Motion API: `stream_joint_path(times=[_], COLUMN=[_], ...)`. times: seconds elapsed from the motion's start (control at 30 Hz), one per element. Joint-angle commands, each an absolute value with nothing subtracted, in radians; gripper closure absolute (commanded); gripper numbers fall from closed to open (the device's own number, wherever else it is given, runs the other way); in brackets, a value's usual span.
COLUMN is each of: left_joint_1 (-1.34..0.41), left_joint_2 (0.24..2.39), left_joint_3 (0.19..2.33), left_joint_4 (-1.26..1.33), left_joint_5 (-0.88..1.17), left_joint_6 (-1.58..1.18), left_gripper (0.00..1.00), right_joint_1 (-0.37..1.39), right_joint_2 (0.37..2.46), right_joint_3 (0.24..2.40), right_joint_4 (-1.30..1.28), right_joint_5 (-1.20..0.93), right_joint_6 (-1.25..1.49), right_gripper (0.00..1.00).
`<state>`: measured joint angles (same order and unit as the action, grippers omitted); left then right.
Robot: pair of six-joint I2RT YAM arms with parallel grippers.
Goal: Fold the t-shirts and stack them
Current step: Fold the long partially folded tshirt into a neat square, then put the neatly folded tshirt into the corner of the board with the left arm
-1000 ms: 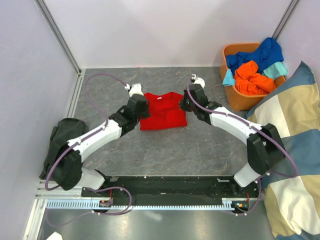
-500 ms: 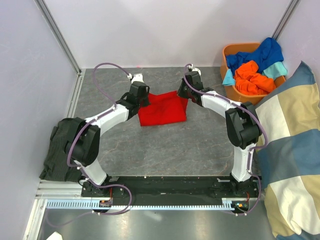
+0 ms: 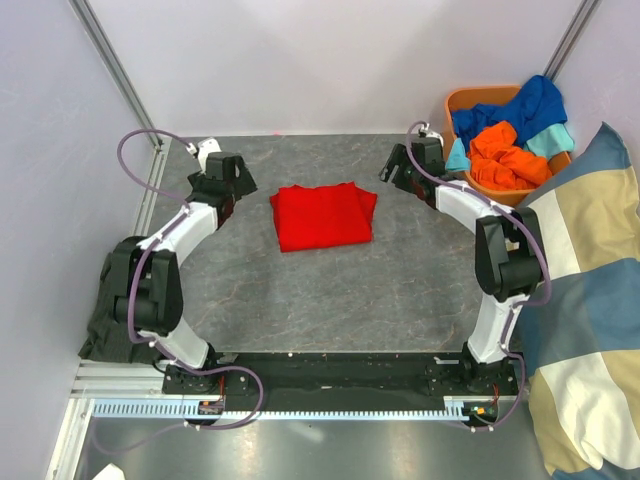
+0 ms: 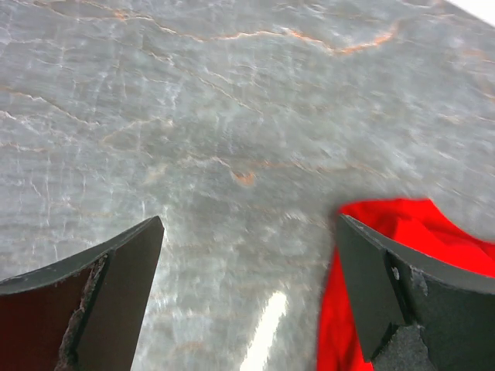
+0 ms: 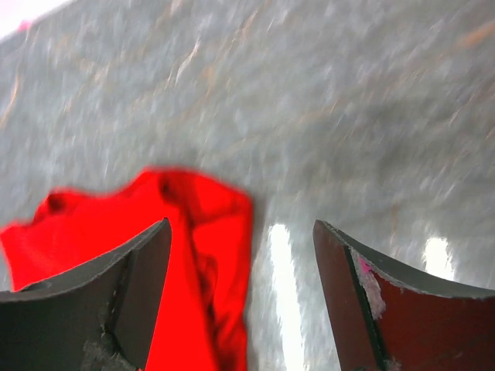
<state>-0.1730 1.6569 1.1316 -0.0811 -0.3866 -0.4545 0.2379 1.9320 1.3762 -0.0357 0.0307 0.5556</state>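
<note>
Grey marbled worktop (image 3: 400,290): one red t-shirt (image 3: 323,216), folded, centre. Left jaws apart, right jaws apart, both empty (flanking it, well clear). Next, we judge: both jaws go back to the red t-shirt on the worktop.

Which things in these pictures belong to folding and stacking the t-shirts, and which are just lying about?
Job in hand: red t-shirt, folded on the table; orange shirt, blue shirt and teal shirt, heaped in the basket.
Lying about: checked cushion; dark cloth at the left edge.
</note>
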Motion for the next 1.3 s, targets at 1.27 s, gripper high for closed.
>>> stream_joint_path(times=[1.27], left_joint_1=[-0.633], left_joint_2=[1.454], left_joint_3=[0.608], left_joint_4=[-0.054], left_joint_5=[-0.294], left_joint_6=[-0.802], left_gripper=[0.00], right_joint_1=[0.353], right_joint_2=[1.871], right_joint_3=[1.276], right_joint_4=[0.014], right_joint_5=[-0.107], right_joint_6=[0.496], right_gripper=[0.02])
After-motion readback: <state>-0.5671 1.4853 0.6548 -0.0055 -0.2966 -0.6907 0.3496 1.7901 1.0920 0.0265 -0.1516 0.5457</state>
